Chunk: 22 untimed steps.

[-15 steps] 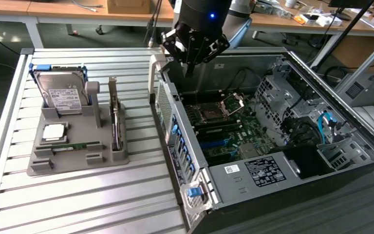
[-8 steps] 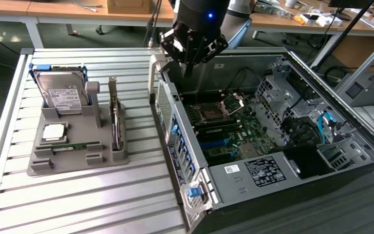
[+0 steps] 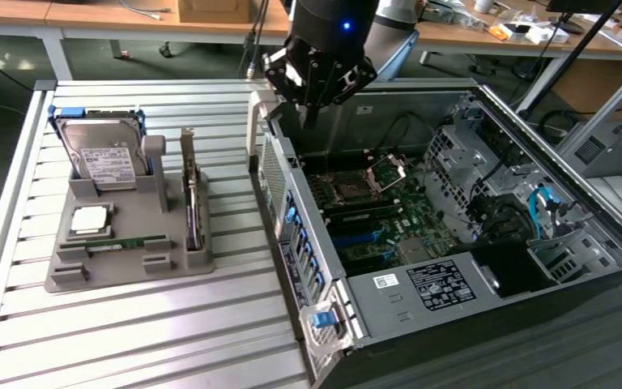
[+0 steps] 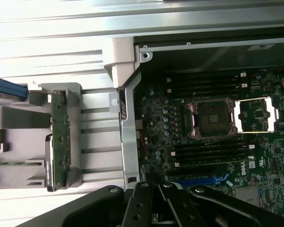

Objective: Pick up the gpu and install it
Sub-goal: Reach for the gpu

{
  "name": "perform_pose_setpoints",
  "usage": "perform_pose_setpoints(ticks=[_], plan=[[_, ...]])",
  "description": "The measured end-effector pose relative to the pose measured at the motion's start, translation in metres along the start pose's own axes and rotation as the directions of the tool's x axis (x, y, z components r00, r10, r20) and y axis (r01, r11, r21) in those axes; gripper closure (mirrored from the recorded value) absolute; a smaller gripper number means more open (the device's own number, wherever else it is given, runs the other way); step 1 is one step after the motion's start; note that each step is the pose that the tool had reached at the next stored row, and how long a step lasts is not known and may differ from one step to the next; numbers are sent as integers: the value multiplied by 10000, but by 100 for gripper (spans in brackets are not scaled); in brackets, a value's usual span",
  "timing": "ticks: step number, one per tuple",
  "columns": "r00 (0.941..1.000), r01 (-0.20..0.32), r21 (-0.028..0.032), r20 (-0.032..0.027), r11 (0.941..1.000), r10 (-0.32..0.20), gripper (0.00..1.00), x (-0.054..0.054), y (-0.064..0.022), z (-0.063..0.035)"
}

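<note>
gpu (image 3: 192, 203): standing on edge in a slot of the grey holder (image 3: 127, 271) on the bench (image 3: 127, 348), at the exterior view's left of the open computer case (image 3: 289, 203). Upright like that, I'd say, to offer its top edge to a grip from above.
case: lid off, motherboard (image 4: 213, 118) facing up, so a card can go straight down.
gripper (image 3: 308, 120): fingers shut together, holding nothing, hovering by the case's left wall, well apart from the gpu.
</note>
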State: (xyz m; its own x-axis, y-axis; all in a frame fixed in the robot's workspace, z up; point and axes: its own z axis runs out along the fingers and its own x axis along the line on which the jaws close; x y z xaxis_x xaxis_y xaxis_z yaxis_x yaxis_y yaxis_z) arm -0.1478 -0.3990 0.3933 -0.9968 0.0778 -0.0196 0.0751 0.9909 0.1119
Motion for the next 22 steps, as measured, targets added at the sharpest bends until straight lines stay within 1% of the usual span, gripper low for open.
perform_pose_setpoints(ticks=[22], plan=[[10000, 1, 0, 0, 10000, -1, 89, 108, -8, -2]])
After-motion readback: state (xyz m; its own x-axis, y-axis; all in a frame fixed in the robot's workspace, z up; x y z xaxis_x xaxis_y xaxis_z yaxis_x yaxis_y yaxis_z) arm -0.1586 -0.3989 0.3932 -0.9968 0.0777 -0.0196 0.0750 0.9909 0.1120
